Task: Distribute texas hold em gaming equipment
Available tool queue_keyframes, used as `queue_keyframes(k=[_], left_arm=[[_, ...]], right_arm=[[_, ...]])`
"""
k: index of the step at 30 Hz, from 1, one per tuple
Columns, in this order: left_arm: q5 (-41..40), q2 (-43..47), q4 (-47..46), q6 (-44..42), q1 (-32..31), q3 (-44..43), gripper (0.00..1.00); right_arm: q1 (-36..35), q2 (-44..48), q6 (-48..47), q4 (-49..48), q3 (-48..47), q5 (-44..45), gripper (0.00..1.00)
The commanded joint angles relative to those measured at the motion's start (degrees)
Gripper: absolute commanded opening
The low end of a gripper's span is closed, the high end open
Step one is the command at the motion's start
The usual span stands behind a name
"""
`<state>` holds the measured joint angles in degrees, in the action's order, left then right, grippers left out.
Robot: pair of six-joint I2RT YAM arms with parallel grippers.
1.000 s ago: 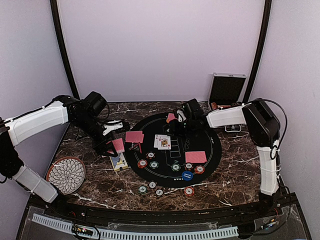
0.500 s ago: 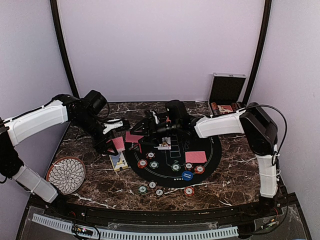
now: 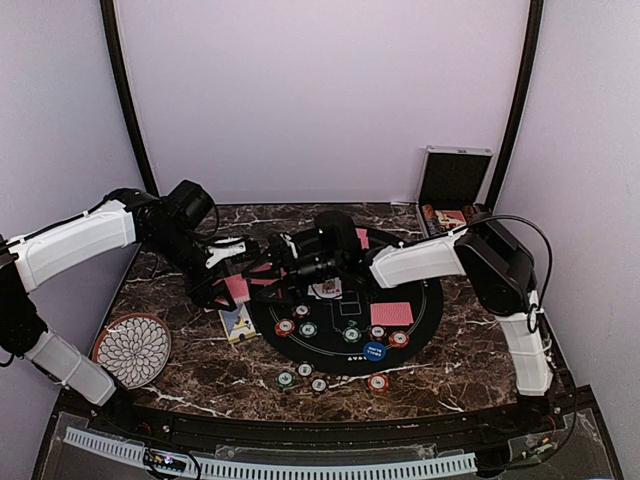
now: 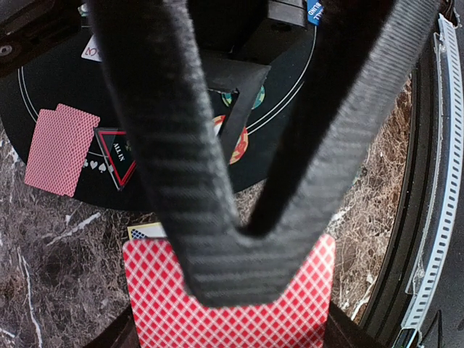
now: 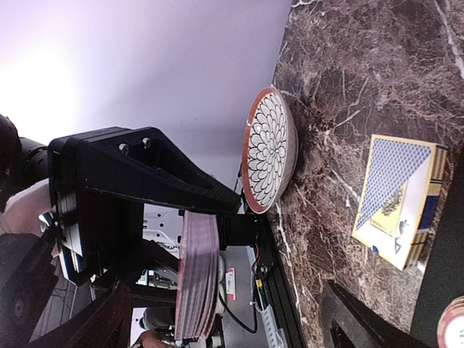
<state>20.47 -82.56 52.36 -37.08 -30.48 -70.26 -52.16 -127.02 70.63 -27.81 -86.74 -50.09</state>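
Marble table [image 3: 470, 350], with the black round mat [image 3: 425, 300] at centre frame. The left gripper [image 3: 228, 278], left of centre, is clamped on the deck of red-backed cards [image 4: 290, 319]. The right gripper [image 3: 275, 262] sits just beside it, fingers spread wide with nothing between them. Flowered plate [image 3: 132, 348] lower left. Face-down cards [image 3: 392, 313] on the mat's right. The blue button disc [image 3: 375, 351] and small chips [image 3: 300, 378] are along its lower edge.

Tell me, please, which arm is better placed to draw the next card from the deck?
The right one, most likely. The right end effector is open beside the deck, while the left end effector is shut on that deck, so it cannot pick a card itself.
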Motion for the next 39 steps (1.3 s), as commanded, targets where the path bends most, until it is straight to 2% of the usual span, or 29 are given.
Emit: queue_keyframes(k=[1, 22, 39], left_arm=[[1.09, 1.13, -0.4, -0.62, 0.26, -1.35, 0.0], [1.56, 0.73, -0.57, -0.56, 0.26, -2.04, 0.0], [1.18, 1.25, -0.61, -0.48, 0.25, -2.07, 0.0]], right_arm=[[-1.24, -1.74, 3.37, -5.6, -2.22, -2.0, 0.9], [-3.69, -11.72, 12.68, -8.58, -13.65, -3.93, 0.83], [-0.03, -5.56, 7.61, -2.52, -3.44, -1.26, 0.69]])
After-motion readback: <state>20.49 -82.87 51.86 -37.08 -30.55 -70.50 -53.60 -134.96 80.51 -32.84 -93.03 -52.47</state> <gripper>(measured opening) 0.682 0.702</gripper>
